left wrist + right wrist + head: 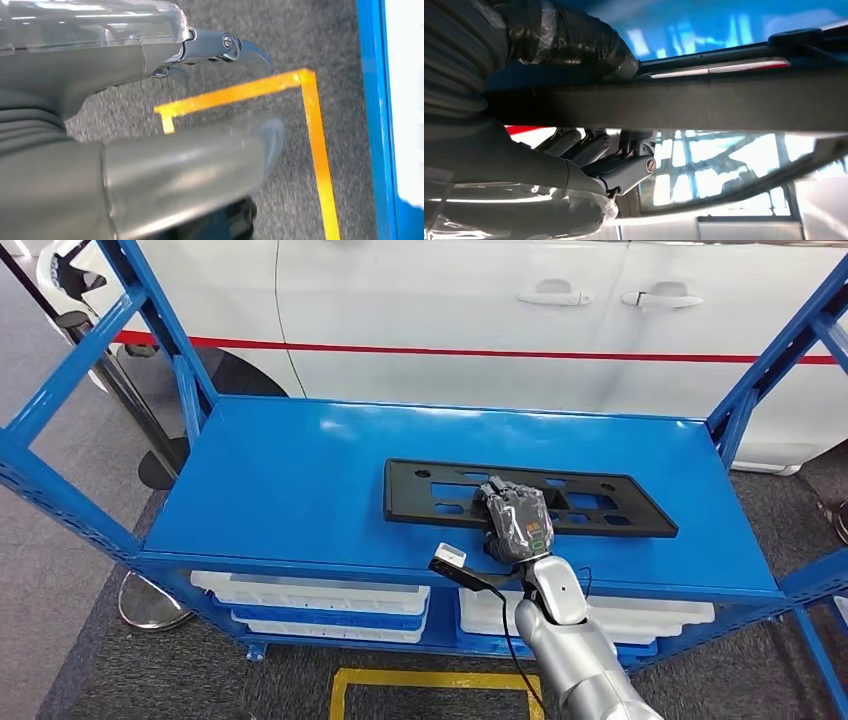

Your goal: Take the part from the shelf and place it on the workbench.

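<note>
The part (440, 495), a long flat black plate with rectangular cut-outs, is held up above the blue shelf (300, 480) just right of centre in your head view, its long side running left to right and tilting slightly downward toward the right. Your right hand (515, 518) sits over the part's near edge at about its midpoint, fingers reaching forward across the top face. In the right wrist view the part's dark edge (704, 102) crosses the frame as a thick band, with the thumb (574, 42) on one side of it and the darker fingers (596, 150) on the other; the hand is clasped around that edge. The part's far ends and the gripped section are raised off the shelf surface.

The silver right arm (570, 650) enters from the lower centre-right of the head view, with a black cable and a small white connector (449, 559) beside the wrist. Your left hand (200, 115) appears in the left wrist view with thumb and fingers parted and nothing between them, above grey carpet (310, 35) marked with yellow tape (315, 145).

White trays (320, 600) sit on the lower shelf level. A white car (480, 310) with a red stripe fills the upper part of the head view behind the shelf.
</note>
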You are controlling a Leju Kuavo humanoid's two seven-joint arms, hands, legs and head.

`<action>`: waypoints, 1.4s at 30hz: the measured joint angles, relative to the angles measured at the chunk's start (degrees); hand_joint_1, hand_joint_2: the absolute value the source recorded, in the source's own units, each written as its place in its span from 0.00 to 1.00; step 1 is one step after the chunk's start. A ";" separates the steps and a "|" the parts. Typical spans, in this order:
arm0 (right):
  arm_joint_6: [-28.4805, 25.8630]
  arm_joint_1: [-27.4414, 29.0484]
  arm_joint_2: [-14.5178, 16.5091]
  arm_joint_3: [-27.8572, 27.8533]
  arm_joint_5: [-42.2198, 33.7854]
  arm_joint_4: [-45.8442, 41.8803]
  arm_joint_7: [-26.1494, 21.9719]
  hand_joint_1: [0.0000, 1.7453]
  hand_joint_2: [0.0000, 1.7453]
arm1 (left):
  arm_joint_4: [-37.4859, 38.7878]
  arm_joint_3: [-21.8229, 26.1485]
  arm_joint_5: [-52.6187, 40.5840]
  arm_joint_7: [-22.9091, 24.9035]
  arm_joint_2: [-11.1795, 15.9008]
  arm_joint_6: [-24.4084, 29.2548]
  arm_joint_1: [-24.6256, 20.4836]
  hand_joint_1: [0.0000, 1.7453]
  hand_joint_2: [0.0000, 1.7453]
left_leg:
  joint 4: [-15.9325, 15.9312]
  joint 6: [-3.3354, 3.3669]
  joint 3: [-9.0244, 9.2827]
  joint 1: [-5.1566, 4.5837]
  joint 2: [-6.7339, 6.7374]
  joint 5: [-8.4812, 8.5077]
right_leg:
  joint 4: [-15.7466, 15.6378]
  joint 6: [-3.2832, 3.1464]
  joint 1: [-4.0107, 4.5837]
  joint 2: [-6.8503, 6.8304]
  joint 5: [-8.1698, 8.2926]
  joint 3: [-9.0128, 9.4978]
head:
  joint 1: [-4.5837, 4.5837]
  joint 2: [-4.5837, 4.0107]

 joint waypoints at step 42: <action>11.63 -4.28 -21.88 11.87 -43.62 -49.94 1.61 1.00 1.00 | 0.02 5.97 3.51 -1.73 -0.58 -1.37 3.15 0.00 0.00 | 1.72 -1.31 -0.15 -0.37 -0.20 -1.74 | -6.92 -0.89 -0.13 -0.05 4.51 2.90 | -0.03 0.00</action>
